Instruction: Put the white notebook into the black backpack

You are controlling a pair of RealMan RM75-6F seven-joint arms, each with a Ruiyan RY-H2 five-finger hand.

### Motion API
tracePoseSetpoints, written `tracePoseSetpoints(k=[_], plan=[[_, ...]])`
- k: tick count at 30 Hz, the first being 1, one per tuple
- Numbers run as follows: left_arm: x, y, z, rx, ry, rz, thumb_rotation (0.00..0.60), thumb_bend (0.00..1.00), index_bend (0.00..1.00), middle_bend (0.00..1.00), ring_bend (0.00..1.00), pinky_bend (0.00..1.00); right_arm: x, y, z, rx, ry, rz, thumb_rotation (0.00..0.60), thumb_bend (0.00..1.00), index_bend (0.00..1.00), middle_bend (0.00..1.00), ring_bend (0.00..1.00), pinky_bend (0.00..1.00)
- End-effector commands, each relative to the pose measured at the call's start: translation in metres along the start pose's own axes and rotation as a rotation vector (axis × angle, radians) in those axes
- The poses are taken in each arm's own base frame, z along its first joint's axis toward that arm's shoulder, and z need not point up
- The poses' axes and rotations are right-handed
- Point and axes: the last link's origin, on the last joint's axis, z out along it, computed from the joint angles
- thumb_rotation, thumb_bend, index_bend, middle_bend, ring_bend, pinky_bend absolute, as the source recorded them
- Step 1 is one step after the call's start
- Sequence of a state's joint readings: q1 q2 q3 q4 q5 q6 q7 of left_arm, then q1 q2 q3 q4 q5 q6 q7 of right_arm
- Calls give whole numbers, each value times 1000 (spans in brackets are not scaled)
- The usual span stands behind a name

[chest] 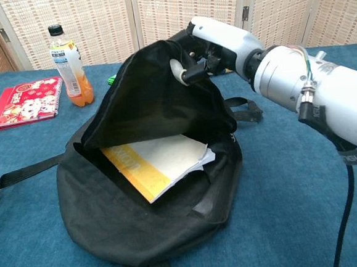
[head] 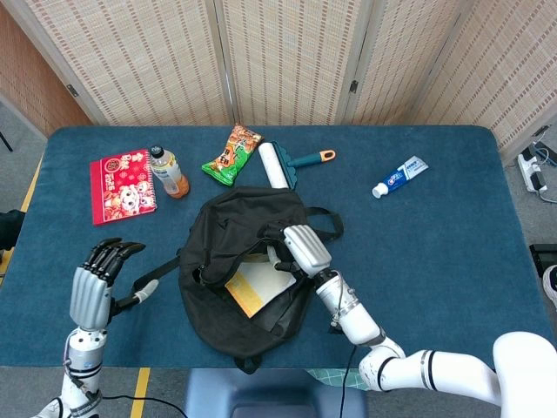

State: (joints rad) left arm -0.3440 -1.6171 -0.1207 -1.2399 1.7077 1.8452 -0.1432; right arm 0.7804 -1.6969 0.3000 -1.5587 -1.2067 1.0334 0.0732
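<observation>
White notebook (chest: 162, 161): lies inside the black backpack (chest: 143, 229), flat on the lower panel, yellow-edged corner toward the mouth, a good part still showing in the opening.

Right hand (chest: 211, 41): at the backpack's upper rim, fingers pinching the flap and holding it raised.

Left hand (head: 94, 280): well to the left of the backpack, over the desk (head: 435, 261), fingers apart, holding nothing; a loose strap (chest: 21, 177) runs from the backpack toward it.

Risks, as judged:
- If the right hand lets the flap drop unevenly, it may fold over the notebook's exposed corner and leave it poking out.
- A tug on the rim could tilt the backpack and slide the notebook toward the mouth.
- The left hand could snag the strap and drag the backpack.

Hard to make out:
- How deep the notebook's far edge reaches; the flap shadows it.
- The right fingertips, buried in fabric.
- The left hand is almost wholly outside the chest view.
</observation>
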Motion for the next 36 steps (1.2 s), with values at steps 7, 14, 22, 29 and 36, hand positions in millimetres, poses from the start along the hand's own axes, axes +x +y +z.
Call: tracePoseSetpoints(k=[7, 14, 22, 29, 36], plan=[[26, -31, -6, 167, -83, 28, 600, 0, 307, 375, 362, 318, -17, 0, -42, 13, -258, -124, 600, 315, 235, 183, 111, 83], [20, -39, -7, 215, -226, 108, 600, 0, 260, 344, 328, 289, -10, 2, -68, 20, -405, -299, 599, 0, 0, 0, 0, 0], [17, -49, -5, 269, -319, 183, 600, 0, 235, 327, 309, 272, 17, 6, -91, -20, -456, -346, 566, 0, 0, 0, 0, 0], [20, -57, -6, 314, -347, 264, 600, 0, 229, 319, 304, 264, 53, 21, -110, -73, -358, -326, 591, 11, 0, 8, 0, 0], [25, -66, -13, 372, -353, 365, 600, 0, 248, 320, 304, 263, 97, 60, -141, -227, -128, -417, 600, 362, 157, 177, 98, 123]])
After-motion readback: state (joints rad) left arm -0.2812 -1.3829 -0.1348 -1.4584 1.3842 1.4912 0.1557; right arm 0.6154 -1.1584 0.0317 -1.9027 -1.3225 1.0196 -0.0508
